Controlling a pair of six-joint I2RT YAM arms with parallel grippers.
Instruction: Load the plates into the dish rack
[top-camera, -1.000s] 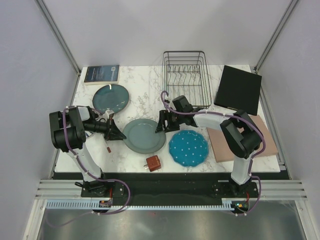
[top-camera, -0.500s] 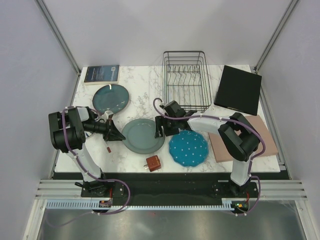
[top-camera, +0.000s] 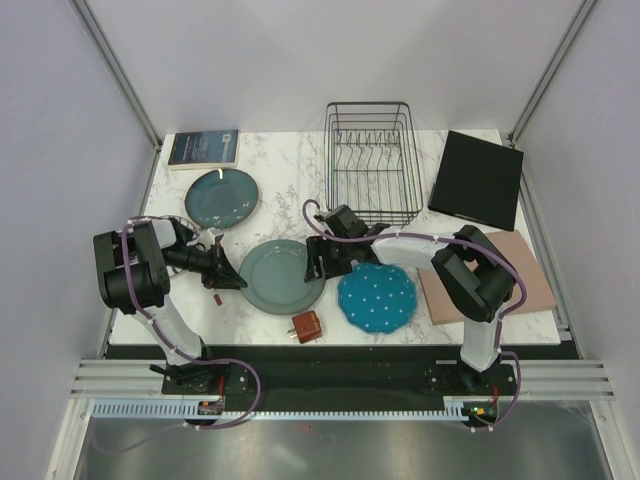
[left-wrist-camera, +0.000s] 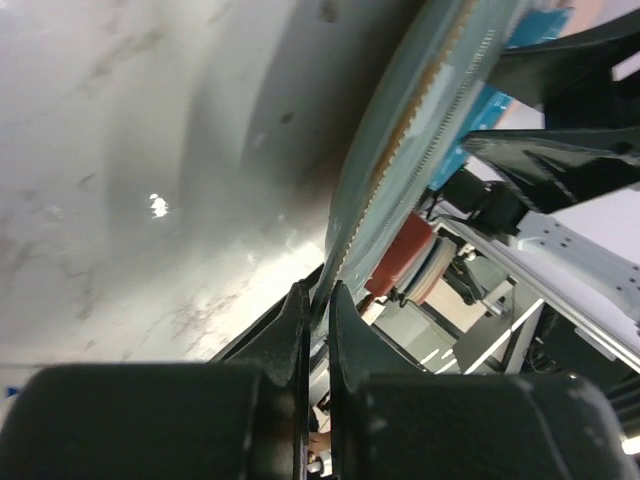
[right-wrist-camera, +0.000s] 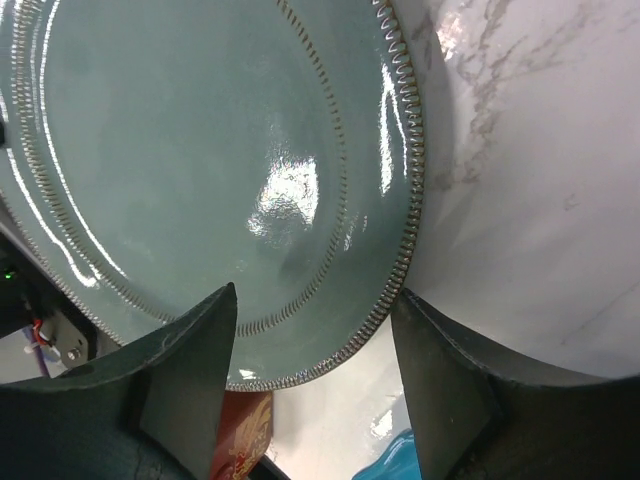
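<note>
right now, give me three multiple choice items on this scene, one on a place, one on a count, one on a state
1. Where does the dish rack stand?
A) at the far edge of the table
B) at the near left corner
C) off the table

2. How many plates show from above?
A) one
B) three
C) five

3. The left gripper is:
A) wide open, touching nothing
B) shut on the rim of the grey-green plate
C) out of every view

Answers:
1 A, the rack stands at the far edge, to the right of the dark teal plate.
2 B, the dark teal plate, the grey-green plate and the blue dotted plate.
3 B, the left wrist view shows its fingers pinched on the rim.
</note>
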